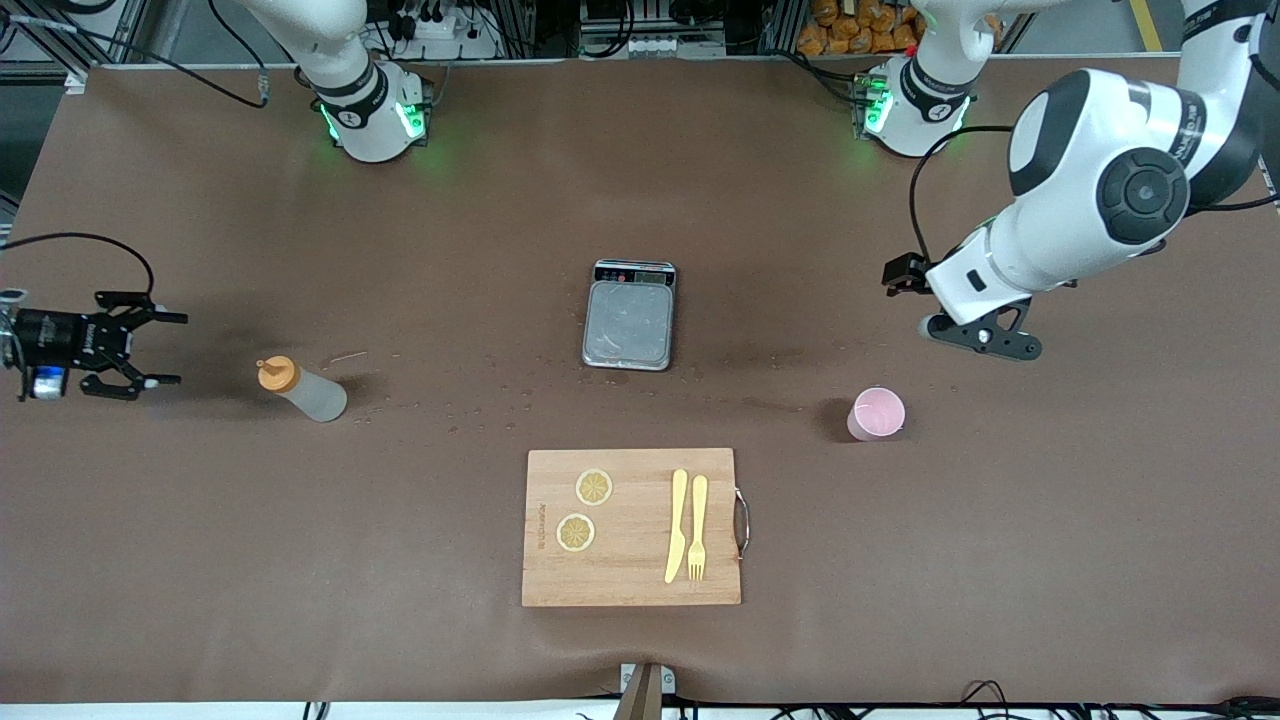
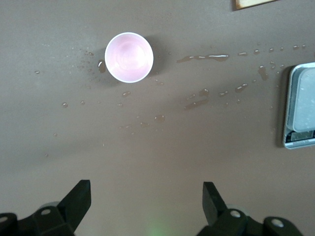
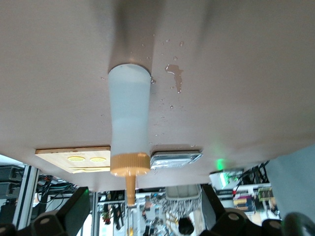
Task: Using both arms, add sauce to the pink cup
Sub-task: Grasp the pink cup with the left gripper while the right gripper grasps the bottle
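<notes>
The sauce [image 1: 303,390] stood upright on the bench [image 1: 200,560] toward the right arm's end, with the right gripper [image 1: 150,350] beside it, turned sideways, fingers spread and empty; a fast or off-centre approach would likely topple the light bottle. The pink cup [image 1: 877,413] stood toward the left arm's end, nearer the front camera than the left gripper [image 2: 146,196], which hung spread and empty. Water droplets [image 2: 206,57] around the cup could let it slide or tip under a one-sided grasp.
</notes>
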`<state>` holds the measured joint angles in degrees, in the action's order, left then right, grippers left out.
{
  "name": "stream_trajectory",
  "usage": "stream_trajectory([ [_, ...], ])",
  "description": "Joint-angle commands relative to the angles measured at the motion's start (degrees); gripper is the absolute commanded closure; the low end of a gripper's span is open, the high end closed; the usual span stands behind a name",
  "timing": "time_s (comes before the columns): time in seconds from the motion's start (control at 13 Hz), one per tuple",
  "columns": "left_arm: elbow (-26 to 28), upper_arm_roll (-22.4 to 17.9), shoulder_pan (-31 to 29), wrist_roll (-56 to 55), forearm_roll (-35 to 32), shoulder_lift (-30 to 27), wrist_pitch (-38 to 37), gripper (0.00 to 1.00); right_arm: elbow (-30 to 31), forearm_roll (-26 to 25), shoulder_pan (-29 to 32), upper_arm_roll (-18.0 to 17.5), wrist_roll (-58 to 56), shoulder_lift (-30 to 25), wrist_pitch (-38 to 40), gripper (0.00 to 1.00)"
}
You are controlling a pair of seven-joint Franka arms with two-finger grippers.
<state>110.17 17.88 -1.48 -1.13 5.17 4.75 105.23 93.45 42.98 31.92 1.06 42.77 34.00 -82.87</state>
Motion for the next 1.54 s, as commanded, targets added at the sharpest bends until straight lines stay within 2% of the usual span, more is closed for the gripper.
stream_trajectory([
  [0.0,5.31,0.23,-2.02,2.60,-0.77,-0.45,7.94,0.00,-2.13,3.25,0.25,-0.88,2.31,4.66,-0.01,0.00],
  [0.23,4.79,0.05,-4.84,10.33,-2.09,5.07,12.89,0.00,-2.13,5.36,-0.02,-0.97,1.00,7.65,-4.04,0.00],
  [0.38,4.44,0.14,-4.67,11.06,-8.13,9.03,16.22,0.00,-2.13,5.63,-0.28,-1.14,0.64,9.15,-5.73,0.00],
  [0.54,1.21,0.14,-4.76,11.23,-11.23,13.76,18.17,0.00,-2.04,5.63,-1.77,-1.14,0.64,9.33,-5.73,0.00],
  [0.77,-5.39,0.23,-3.79,10.27,-11.06,19.93,18.17,0.00,-1.86,7.82,-3.00,-1.14,0.29,11.52,-5.81,0.00],
  [1.0,-8.38,0.23,-3.70,10.27,-11.24,23.89,19.40,0.00,-1.87,8.09,-5.37,-1.14,-4.62,13.54,-5.73,0.00],
  [1.46,-9.01,0.14,-3.62,10.00,-11.24,28.38,22.91,0.00,-1.86,9.67,-7.58,-1.14,-4.98,14.43,-6.25,0.00],
])
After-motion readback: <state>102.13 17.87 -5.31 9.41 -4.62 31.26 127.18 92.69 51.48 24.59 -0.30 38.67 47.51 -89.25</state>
